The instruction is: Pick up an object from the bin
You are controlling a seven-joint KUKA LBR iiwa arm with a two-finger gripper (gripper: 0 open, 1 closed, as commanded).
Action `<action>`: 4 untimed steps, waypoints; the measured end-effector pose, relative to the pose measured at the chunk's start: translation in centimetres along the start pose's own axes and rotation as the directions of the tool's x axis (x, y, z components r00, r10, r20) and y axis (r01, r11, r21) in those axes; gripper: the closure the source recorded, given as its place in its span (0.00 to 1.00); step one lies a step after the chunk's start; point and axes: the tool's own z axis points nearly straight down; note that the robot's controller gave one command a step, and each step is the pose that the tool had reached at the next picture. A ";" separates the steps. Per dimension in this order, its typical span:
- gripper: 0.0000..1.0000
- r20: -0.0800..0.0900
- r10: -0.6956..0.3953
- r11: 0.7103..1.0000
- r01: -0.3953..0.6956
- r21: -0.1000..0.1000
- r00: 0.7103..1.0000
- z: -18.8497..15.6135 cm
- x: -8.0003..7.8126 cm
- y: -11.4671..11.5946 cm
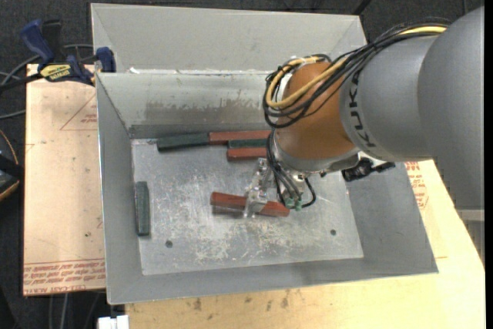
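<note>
- Your arm point(416, 96) reaches into the grey metal bin point(231, 258) from the right. Its orange cover point(312, 123), with yellow and black cables point(281, 92) looped over it, sits above the back right part of the bin floor.
- The gripper point(258, 200) is down at floor level, right of centre, on the middle of a red-brown bar point(227, 202).
- That bar lies flat, roughly left to right and tilted slightly down towards the right. You see one end on each side of the gripper.
- Gripper state: you cannot tell from this angle whether it is open or closed. It seems to touch the bar, but the wrist hides the contact.
- Along the back wall lie a dark green bar point(182, 141) and a long red-brown bar point(239, 136), end to end.
- A short red-brown bar point(246, 153) lies just in front of that long one.
- A grey-green bar point(142, 208) lies along the left wall, well apart from the gripper.
- The floor is scratched and scuffed.
</note>
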 end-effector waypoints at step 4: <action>1.00 0.000 -0.001 1.000 0.001 0.000 1.000 -4.7 0.0 0.0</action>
